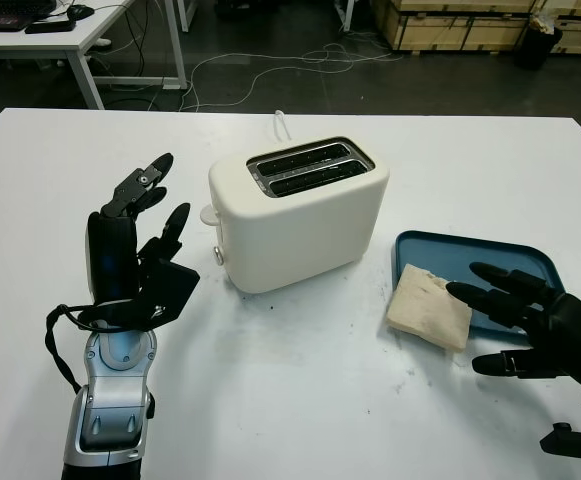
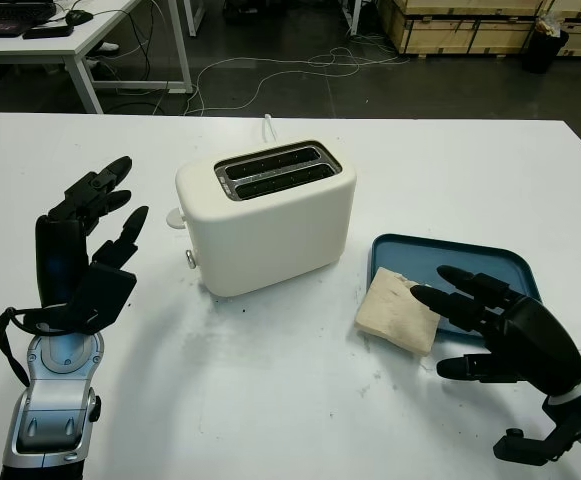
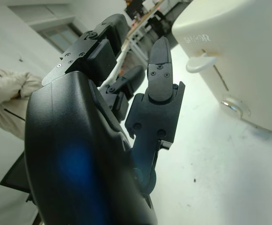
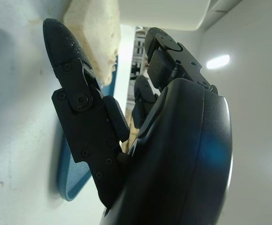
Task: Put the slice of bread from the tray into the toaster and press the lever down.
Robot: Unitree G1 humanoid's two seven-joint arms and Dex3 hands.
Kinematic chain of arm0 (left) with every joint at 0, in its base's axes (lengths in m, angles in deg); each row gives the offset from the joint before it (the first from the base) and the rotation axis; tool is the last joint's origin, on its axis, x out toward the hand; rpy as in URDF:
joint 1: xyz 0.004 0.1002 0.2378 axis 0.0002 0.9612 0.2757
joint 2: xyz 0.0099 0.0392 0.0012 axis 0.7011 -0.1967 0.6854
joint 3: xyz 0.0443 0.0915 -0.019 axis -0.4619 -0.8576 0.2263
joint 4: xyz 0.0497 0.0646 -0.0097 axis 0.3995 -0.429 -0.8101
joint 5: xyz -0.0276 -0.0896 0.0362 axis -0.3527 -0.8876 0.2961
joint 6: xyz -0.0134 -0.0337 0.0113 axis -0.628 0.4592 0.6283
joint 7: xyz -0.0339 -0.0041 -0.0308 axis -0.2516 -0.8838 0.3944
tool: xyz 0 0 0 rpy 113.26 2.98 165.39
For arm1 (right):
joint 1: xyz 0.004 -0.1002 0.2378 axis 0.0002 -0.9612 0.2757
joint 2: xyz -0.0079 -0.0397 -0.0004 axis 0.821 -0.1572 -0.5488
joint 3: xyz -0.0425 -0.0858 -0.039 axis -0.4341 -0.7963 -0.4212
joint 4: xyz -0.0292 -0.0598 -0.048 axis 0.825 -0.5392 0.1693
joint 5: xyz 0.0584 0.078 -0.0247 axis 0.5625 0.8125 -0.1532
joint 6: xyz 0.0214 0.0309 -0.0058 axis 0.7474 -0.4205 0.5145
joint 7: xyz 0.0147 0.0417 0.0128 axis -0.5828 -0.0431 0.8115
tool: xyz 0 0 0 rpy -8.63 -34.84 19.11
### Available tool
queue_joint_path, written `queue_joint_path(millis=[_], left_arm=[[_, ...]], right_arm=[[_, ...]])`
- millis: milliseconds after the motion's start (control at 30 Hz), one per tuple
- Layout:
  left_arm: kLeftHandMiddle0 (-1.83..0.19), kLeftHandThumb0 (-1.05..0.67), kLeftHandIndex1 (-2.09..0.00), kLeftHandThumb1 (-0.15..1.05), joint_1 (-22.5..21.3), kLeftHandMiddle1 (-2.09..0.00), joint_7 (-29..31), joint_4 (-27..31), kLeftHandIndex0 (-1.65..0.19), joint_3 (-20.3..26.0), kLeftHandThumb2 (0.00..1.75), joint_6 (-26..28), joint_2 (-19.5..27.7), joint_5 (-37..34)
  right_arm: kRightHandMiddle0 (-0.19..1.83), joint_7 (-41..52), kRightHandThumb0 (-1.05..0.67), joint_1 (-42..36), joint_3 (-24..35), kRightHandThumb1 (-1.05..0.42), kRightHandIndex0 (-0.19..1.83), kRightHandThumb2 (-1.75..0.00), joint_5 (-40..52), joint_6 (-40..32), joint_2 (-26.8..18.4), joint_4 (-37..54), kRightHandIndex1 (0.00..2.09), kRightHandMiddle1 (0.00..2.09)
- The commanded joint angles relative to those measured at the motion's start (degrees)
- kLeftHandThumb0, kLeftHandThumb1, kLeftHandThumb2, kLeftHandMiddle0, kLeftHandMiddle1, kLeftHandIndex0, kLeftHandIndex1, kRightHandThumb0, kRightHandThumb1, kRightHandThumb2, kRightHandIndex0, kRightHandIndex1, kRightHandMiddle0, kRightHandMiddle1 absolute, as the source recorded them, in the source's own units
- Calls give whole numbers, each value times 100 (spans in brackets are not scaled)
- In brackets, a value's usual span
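A white bench [image 1: 290, 400] carries everything. A cream two-slot toaster [image 1: 300, 215] stands between the two robot hands, its slots empty and its lever [image 1: 208, 214] and small knob [image 1: 216, 256] on the end that faces the left robot hand [image 1: 135, 255]. That hand is held upright above the bench just beside the lever end, open and holding nothing, with bare bench between it and the toaster. The blue tray [image 1: 515, 262] lies beside and partly under the right robot hand [image 1: 535, 320], on the side toward the toaster. The slice of bread [image 1: 428, 306] leans over the tray's near edge onto the bench, just ahead of the right robot hand's fingertips [image 1: 460, 291]. That hand is open, gripping nothing, its fingers reaching toward the slice. A white cord [image 1: 282, 125] trails away behind the toaster.
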Motion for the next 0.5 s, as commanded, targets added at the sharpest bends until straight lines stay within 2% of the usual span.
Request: queue_joint_path(millis=[0, 467], left_arm=[[-50, -43, -1, 92, -53, -60, 12, 56, -65, 29, 29, -15, 27, -18], [-50, -44, -1, 92, -41, -61, 7, 61, -66, 34, 29, -91, 48, -61]], right_arm=[[47, -109, -69, 80, -78, -77, 41, -1, -24, -55, 66, -64, 1, 1], [49, -27, -69, 157, -369, -80, 42, -1, -38, -281, 60, -64, 0, 0]])
